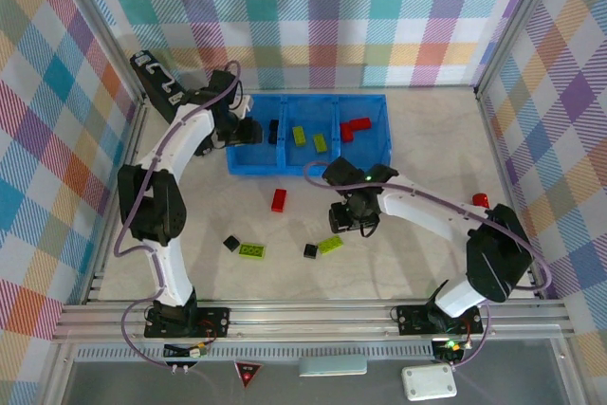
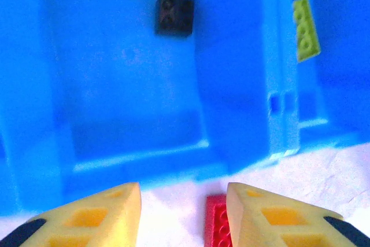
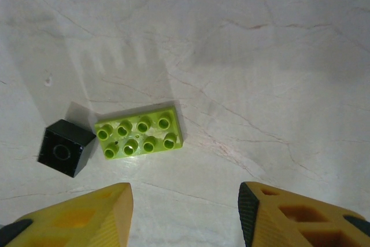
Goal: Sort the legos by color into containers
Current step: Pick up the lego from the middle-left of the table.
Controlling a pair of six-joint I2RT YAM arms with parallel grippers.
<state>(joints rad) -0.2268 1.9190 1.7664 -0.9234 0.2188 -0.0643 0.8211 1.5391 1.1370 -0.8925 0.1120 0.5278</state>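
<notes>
under r end effector (image 3: 184, 196), apart: lime lego (image 3: 139, 135), black lego (image 3: 65, 147); l end effector (image 2: 183, 194) apart, red lego (image 2: 215, 224) near

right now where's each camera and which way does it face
top external: above, behind the bases, facing down at the table; both arms
left wrist: over the blue bin, facing down; left gripper at bottom edge
right wrist: facing down at lime brick and black brick; right gripper at bottom edge
shared: top and right wrist both show those bricks
</notes>
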